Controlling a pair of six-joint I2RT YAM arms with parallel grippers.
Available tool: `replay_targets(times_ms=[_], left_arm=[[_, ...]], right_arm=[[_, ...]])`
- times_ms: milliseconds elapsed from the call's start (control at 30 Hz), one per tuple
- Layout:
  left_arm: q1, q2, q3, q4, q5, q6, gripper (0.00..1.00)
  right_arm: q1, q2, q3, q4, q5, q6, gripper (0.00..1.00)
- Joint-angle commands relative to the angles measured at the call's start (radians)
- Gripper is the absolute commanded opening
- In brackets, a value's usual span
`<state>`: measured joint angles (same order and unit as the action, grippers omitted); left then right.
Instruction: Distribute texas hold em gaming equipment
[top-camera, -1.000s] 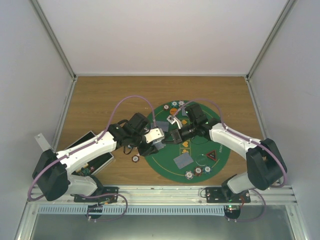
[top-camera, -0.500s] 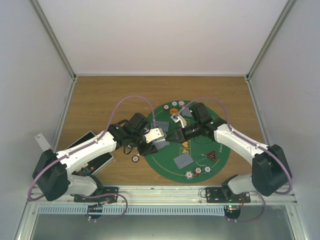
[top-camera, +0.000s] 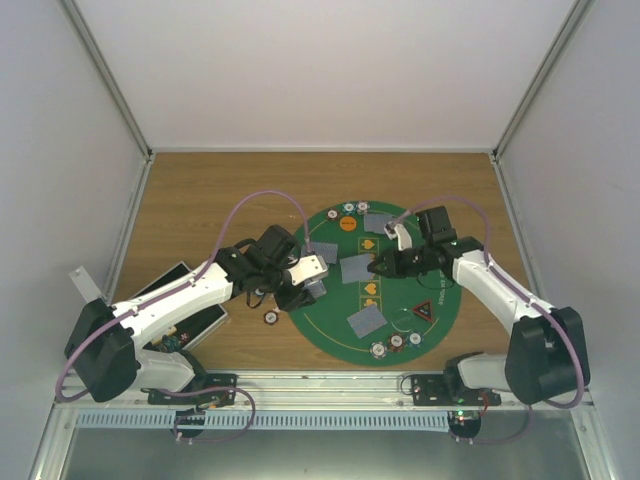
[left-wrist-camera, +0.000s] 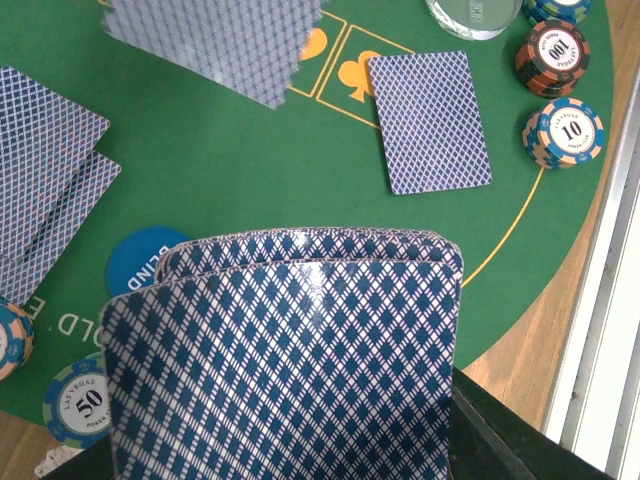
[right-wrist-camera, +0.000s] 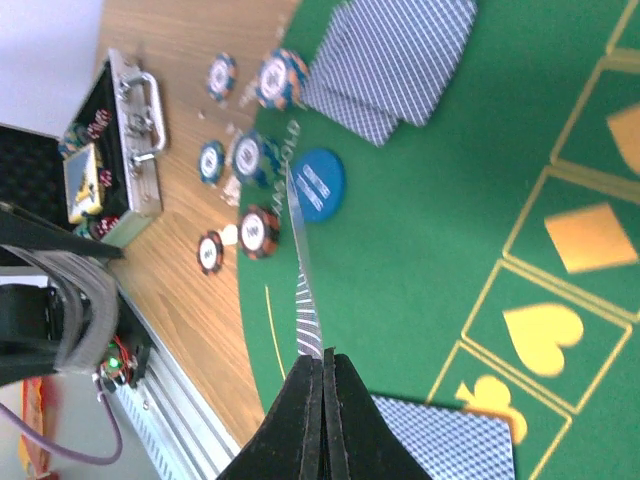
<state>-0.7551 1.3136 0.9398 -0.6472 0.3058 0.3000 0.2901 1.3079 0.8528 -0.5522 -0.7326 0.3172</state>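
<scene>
The right gripper (right-wrist-camera: 322, 362), jaws pinched nearly closed on the edge of a single playing card (right-wrist-camera: 300, 250), hangs it above the green mat (top-camera: 325, 322) while the left gripper (top-camera: 312, 284) clamps the fanned deck (left-wrist-camera: 285, 350) nearby, where so thin a hold risks the card slipping askew onto the face-down cards (left-wrist-camera: 430, 120) below.

A robot lab cell: white panel walls (top-camera: 330, 70), aluminium framing (top-camera: 330, 385) and a wooden tabletop (top-camera: 220, 190).
</scene>
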Motion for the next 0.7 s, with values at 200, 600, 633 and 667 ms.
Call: replay_targets(times_ms=[200,600,633,667], left_arm=[[0.011,-0.03,-0.01,0.037,-0.001,0.008,0.52],[0.011,-0.035,-0.01,0.031,-0.005,0.004,0.52],[0.011,-0.036,-0.011,0.032,-0.004,0.003,0.53],[0.011,-0.037,-0.012,0.032,-0.004,0.003,0.52]], right_arm=[[0.001,0.07,-0.13,-0.135,-0.106,-0.089,0.0],[0.081,0.15,-0.16,-0.165,-0.148,-0.123,0.01],[0.085,0.157,-0.165,-0.167,-0.138,-0.119,0.01],[0.086,0.16,-0.168,-0.17,-0.124,-0.115,0.01]])
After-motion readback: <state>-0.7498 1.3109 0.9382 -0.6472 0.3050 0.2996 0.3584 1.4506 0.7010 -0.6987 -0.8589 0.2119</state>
